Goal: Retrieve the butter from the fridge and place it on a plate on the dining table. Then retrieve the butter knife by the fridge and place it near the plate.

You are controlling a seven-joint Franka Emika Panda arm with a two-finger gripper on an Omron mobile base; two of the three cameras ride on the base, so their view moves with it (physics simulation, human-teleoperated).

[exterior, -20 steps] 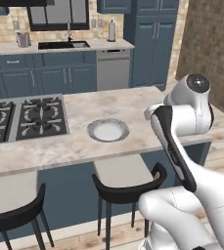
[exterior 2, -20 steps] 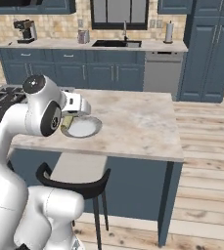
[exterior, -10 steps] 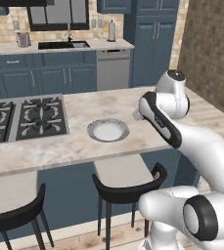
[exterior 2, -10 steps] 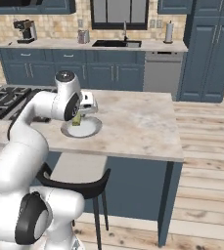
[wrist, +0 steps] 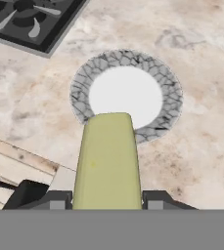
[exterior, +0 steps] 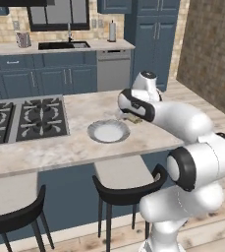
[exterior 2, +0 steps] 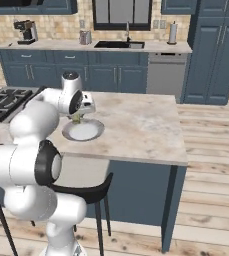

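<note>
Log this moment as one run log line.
phase: carrying | fingers: shut on butter | butter: above plate edge, not yet placed | plate: on dining table

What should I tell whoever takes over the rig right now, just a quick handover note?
Gripper: shut on the butter, held above the dining table, close to the plate.
Plate: bare, on the table beside the cooktop.
Done: butter fetched and brought to the table.
Left: set the butter on the plate, then fetch the butter knife from by the fridge and lay it near the plate.
</note>
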